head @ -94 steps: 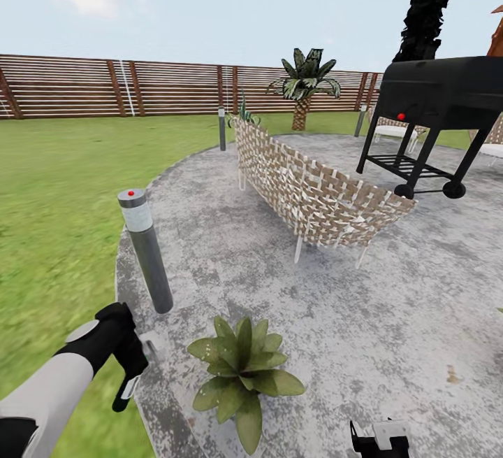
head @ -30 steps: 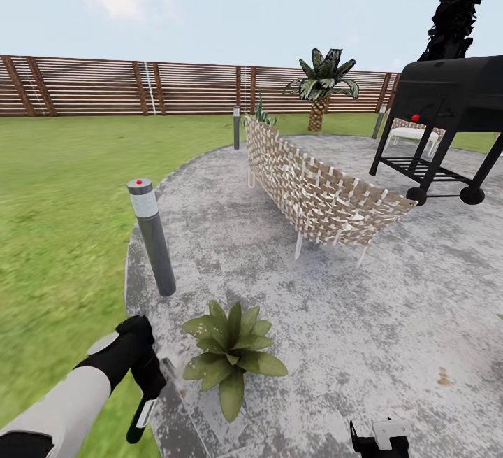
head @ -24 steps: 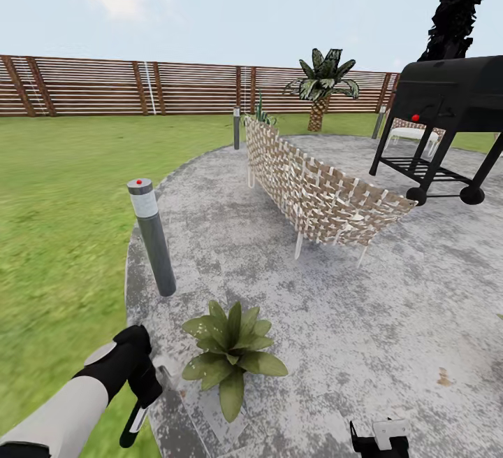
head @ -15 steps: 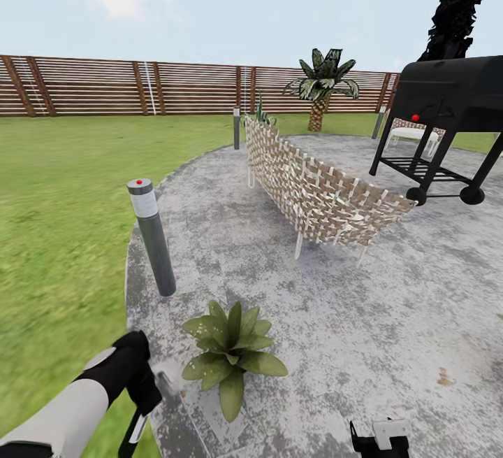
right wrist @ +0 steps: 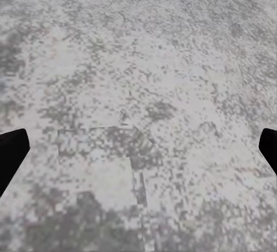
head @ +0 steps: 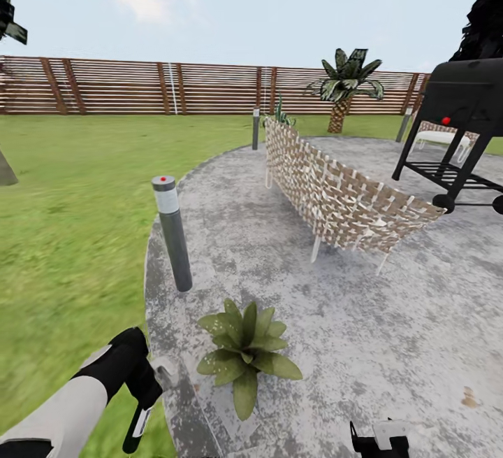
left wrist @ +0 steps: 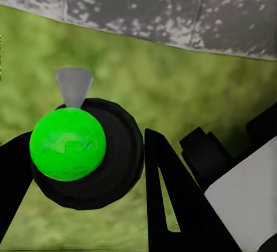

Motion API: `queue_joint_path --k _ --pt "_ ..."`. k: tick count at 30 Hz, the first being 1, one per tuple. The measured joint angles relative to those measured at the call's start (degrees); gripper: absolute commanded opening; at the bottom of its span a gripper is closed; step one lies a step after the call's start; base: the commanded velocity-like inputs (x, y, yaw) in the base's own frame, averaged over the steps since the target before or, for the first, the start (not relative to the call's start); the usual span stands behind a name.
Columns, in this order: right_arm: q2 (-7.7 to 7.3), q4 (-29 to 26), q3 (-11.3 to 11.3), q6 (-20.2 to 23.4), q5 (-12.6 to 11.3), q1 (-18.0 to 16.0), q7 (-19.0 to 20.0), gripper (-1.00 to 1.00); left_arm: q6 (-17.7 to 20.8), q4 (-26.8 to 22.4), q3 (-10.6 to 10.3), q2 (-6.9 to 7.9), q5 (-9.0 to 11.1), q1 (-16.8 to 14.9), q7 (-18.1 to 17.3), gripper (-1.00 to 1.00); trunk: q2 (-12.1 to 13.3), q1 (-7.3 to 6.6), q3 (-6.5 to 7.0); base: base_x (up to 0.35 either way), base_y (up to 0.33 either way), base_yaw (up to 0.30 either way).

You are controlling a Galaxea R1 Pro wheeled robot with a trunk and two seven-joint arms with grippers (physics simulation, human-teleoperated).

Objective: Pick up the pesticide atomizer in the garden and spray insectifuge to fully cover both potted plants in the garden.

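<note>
The pesticide atomizer (head: 142, 412) is already picked up: it hangs from the left gripper (head: 145, 395) at about 7 o'clock in the head view, dark body pointing down over the lawn's edge. In the left wrist view its round end with a bright green cap (left wrist: 68, 143) and pale nozzle sits clamped between the dark fingers (left wrist: 167, 194), so the left gripper is closed around it. Just to its 3 o'clock, on the stone patio (head: 391, 318), sits one potted plant (head: 247, 354), near but not touching. No spray or wetting shows on its leaves, so I judge the covering of both plants is still to do. The right gripper (right wrist: 138, 148) hangs spread wide and empty over bare stone. At 12 o'clock from the plant stands a grey bollard lamp (head: 173, 232)
</note>
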Motion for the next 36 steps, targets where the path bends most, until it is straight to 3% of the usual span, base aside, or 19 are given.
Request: queue_joint_path --k 11,18,25,36 --pt "0.00 -0.01 -0.01 -0.01 0.01 0.00 -0.01 1.00 0.10 -0.05 0.53 -0.33 0.07 -0.08 0.05 -1.00 0.00 0.02 0.00 -0.124 -0.196 0.049" --pt "0.01 0.00 0.04 -0.02 0.00 0.00 -0.01 1.00 0.11 -0.11 0.46 -0.41 0.15 -0.07 0.07 -1.00 0.00 -0.01 0.00 0.053 -0.260 0.133" --pt "0.01 -0.01 0.05 -0.01 -0.12 0.00 -0.01 1.00 0.17 -2.89 0.60 -0.35 0.16 -0.01 0.04 -1.00 0.00 0.02 0.00 0.004 -0.223 0.016" --pt "0.08 0.00 0.03 0.00 -0.15 0.00 -0.05 1.00 0.20 -2.22 0.51 -0.16 0.13 0.16 0.54 -1.00 0.00 0.00 0.00 -0.037 -0.028 0.000"
